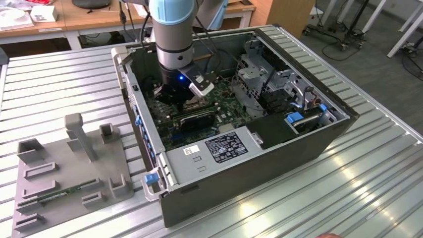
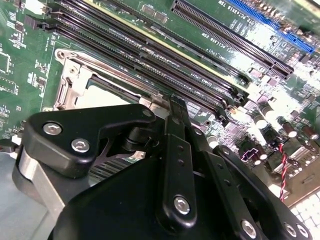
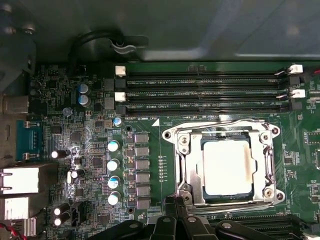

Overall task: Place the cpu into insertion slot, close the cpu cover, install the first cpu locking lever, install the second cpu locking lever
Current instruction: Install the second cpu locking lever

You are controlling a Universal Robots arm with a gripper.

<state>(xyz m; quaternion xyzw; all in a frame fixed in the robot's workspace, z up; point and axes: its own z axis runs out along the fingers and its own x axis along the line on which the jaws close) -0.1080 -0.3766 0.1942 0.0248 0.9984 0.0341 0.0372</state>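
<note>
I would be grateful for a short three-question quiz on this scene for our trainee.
1. True or false: the cpu lies in the slot.
2. The cover is: A) standing upright; B) lying flat around the cpu; C) off on the table.
3. Fill in: the pincer hangs inside the open computer ___.

Key: 1 true; 2 B; 3 case.
</note>
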